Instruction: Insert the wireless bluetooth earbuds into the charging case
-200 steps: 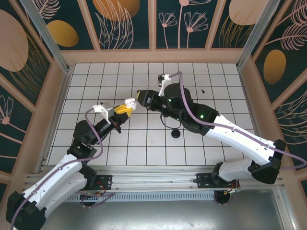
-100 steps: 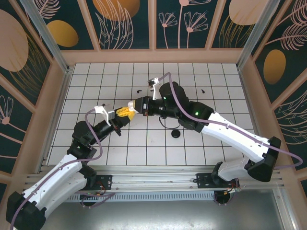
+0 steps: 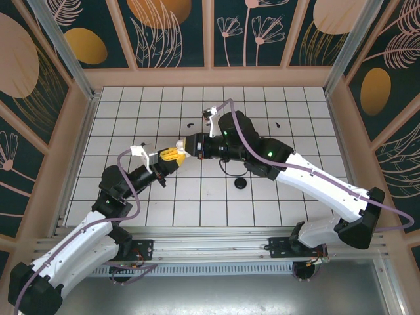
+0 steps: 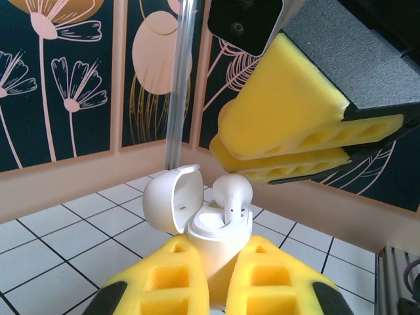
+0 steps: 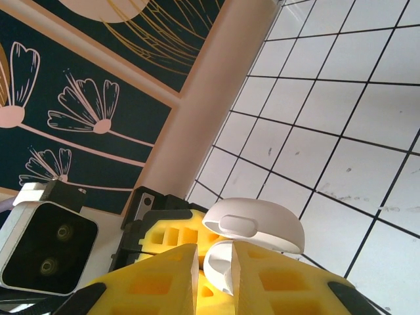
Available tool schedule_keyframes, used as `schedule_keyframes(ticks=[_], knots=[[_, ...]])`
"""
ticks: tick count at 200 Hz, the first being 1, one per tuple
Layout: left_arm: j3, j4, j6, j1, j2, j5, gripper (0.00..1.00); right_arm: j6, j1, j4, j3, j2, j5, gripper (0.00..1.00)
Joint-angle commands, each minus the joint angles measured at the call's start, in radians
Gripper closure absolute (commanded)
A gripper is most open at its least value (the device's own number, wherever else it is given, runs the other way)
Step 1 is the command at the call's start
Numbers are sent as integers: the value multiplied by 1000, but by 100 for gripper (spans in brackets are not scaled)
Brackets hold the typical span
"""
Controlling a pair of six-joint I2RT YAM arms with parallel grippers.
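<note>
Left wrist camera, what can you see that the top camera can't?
Left wrist, not top: a small white earbud standing stem-down in the open white plastic charging case, which the left tool clamps. Top, not left wrist: a black round disc and tiny black earbuds lying on the white tiled table. Both: the yellow-fingered left tool and right tool nearly touching.
</note>
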Motion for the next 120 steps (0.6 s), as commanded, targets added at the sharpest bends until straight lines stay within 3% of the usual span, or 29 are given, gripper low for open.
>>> schedule_keyframes(ticks=[1, 61, 120], knots=[[14, 50, 3, 2, -3, -4, 100, -8, -5, -59, 26, 4, 6, 78], [17, 46, 5, 2, 7, -8, 100, 1, -2, -78, 45, 7, 21, 77], [39, -23, 51, 2, 20, -39, 100, 20, 33, -248, 190, 46, 156, 67]])
